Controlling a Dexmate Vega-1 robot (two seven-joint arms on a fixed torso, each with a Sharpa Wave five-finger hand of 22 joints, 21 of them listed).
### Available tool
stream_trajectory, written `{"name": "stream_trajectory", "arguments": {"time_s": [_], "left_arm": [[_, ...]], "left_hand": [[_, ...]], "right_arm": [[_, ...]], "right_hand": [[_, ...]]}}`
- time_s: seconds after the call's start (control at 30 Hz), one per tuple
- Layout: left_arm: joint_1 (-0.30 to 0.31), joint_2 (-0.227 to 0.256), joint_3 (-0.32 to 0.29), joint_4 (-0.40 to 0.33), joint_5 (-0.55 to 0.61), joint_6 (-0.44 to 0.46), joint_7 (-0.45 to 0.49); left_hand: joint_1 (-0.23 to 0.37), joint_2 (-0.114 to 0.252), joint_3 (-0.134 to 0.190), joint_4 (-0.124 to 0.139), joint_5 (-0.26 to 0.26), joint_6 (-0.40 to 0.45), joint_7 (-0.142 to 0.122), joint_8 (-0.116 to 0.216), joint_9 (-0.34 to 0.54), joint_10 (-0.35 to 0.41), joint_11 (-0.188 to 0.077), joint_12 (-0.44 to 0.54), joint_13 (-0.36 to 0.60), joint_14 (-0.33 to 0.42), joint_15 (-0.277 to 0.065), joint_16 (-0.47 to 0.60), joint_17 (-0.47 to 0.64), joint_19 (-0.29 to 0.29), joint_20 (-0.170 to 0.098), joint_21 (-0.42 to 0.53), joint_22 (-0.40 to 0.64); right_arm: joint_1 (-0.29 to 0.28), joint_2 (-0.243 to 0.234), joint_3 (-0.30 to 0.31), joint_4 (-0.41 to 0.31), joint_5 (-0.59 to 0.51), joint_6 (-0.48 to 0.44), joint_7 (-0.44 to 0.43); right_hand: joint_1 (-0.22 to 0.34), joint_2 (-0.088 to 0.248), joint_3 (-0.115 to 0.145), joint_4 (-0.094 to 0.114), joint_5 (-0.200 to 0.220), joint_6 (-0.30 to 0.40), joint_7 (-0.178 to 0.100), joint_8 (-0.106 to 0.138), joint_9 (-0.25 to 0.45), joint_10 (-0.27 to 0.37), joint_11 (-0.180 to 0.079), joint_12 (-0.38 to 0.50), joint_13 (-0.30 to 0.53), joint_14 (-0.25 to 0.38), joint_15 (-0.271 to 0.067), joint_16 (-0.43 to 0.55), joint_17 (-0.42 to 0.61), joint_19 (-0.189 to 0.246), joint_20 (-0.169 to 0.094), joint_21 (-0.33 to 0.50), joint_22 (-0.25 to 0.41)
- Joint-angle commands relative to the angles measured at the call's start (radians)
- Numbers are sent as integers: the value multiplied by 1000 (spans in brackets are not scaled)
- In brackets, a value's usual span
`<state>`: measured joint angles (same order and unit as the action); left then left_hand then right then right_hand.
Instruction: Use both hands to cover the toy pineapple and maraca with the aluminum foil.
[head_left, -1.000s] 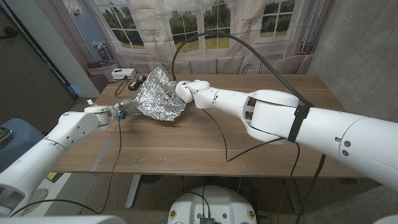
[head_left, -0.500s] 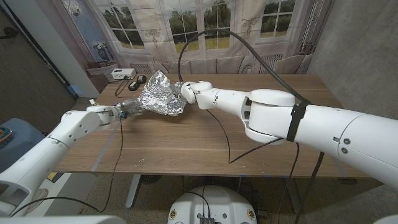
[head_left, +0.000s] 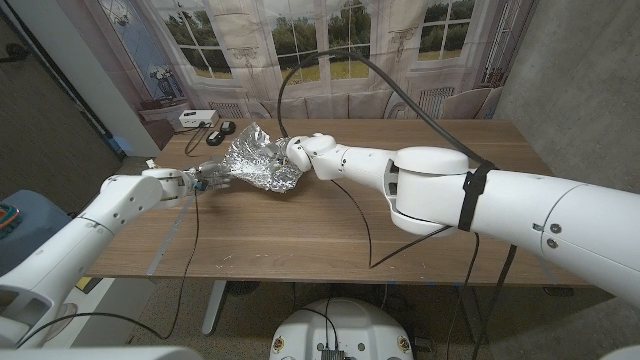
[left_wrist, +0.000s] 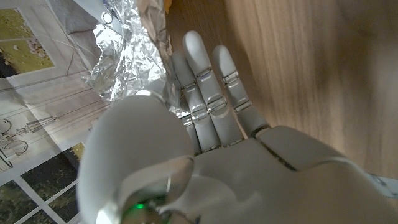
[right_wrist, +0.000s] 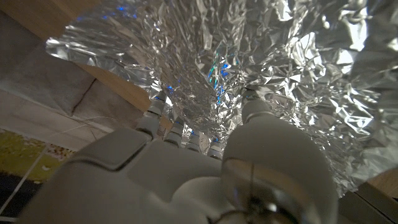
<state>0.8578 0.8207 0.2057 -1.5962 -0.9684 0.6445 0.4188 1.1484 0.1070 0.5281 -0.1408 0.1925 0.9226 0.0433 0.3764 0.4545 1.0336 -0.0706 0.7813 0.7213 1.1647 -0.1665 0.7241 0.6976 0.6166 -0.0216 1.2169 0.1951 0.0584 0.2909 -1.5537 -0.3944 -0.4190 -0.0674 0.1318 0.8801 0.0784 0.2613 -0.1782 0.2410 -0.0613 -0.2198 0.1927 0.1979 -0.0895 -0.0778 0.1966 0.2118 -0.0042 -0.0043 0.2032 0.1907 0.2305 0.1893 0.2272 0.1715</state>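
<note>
A crinkly sheet of aluminum foil (head_left: 258, 160) sits in a bumpy heap on the wooden table (head_left: 330, 230), toward the far left part of it. The toy pineapple and the maraca cannot be seen; whatever is below the foil is hidden.

The right hand (head_left: 300, 152) is at the right side of the foil. In the right wrist view its fingers (right_wrist: 177, 127) are pushed into the shiny foil (right_wrist: 249, 68) and folds of it wrap around them, but this hand does not grip the foil.

The left hand (head_left: 205, 175) is at the left edge of the foil heap. In the left wrist view its fingers (left_wrist: 208, 81) reach out straight and close together next to the foil (left_wrist: 130, 56), with the thumb at the foil's edge. I cannot tell if this hand pinches the foil or only touches it.

A small white box (head_left: 195, 118) and a dark thing (head_left: 224, 127) lie at the far edge of the table, behind the foil. A black cable (head_left: 360, 215) hangs from the right arm across the table.
</note>
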Motion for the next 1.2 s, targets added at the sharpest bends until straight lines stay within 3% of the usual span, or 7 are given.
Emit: {"name": "stream_trajectory", "arguments": {"time_s": [0.03,0.27,0.47,0.67,0.83,1.07,1.2], "left_arm": [[-3,-4,-1,4,-16,27,14],[27,3,-17,-20,-18,12,29],[64,47,-9,-80,35,-20,30],[128,92,-9,-176,124,-75,78],[180,112,25,-283,301,-96,259],[173,190,194,-344,813,-175,445],[158,222,220,-332,965,-225,405]], "left_hand": [[-18,-4,24,-16,7,86,47,-8,-7,29,-83,-6,-3,9,-58,-5,6,-1,-12,11,-2],[-46,-8,19,-9,5,82,25,-23,-17,37,-115,-25,-22,13,-57,-25,2,-8,-21,20,-7],[-399,-121,-101,77,-13,-339,33,-209,-78,-263,-38,-219,-125,-133,-46,-190,-64,-149,78,-31,-12],[-566,-140,-163,87,-19,-757,36,-203,-164,-706,115,-415,-157,-638,177,-408,-147,-549,221,-202,-9],[-659,-142,-194,92,-17,-912,40,-194,-223,-936,190,-502,-181,-972,295,-544,-214,-783,235,-358,-14],[-668,-143,-198,62,-10,-798,-2,-147,-249,-872,68,-511,-220,-950,172,-509,-296,-674,172,-382,-17],[-570,-110,-154,-2,-8,-711,-108,-129,-249,-843,19,-520,-246,-931,121,-511,-356,-657,109,-419,-21]], "right_arm": [[-6,24,-37,-12,-85,-5,35],[-14,26,-43,-13,-94,-50,-2],[-16,25,-48,-13,-97,-64,-16],[-15,24,-49,-13,-98,-66,-22],[-17,24,-50,-13,-100,-66,-22],[-19,26,-48,-13,-98,-67,-23],[-19,26,-46,-13,-94,-63,-17]], "right_hand": [[21,-8,7,1,3,-4,-2,6,5,-10,-11,3,2,-11,-3,-4,3,-7,4,-8,3],[8,-47,-22,24,14,23,-1,21,10,31,7,22,3,43,-16,17,7,57,15,2,5],[21,-47,-28,27,26,70,-1,37,14,71,2,36,4,89,-29,30,9,114,15,13,6],[24,-47,-33,30,32,99,-1,45,15,94,5,44,5,113,-36,38,11,141,8,16,6],[28,-44,-36,33,37,124,-2,51,15,117,-1,51,6,136,-40,44,14,157,2,16,6],[29,-44,-39,34,39,134,-2,53,15,123,9,51,6,142,-35,46,15,161,5,14,6],[26,-42,-41,38,41,138,-2,53,15,123,11,51,7,142,-35,46,17,160,5,11,6]]}}
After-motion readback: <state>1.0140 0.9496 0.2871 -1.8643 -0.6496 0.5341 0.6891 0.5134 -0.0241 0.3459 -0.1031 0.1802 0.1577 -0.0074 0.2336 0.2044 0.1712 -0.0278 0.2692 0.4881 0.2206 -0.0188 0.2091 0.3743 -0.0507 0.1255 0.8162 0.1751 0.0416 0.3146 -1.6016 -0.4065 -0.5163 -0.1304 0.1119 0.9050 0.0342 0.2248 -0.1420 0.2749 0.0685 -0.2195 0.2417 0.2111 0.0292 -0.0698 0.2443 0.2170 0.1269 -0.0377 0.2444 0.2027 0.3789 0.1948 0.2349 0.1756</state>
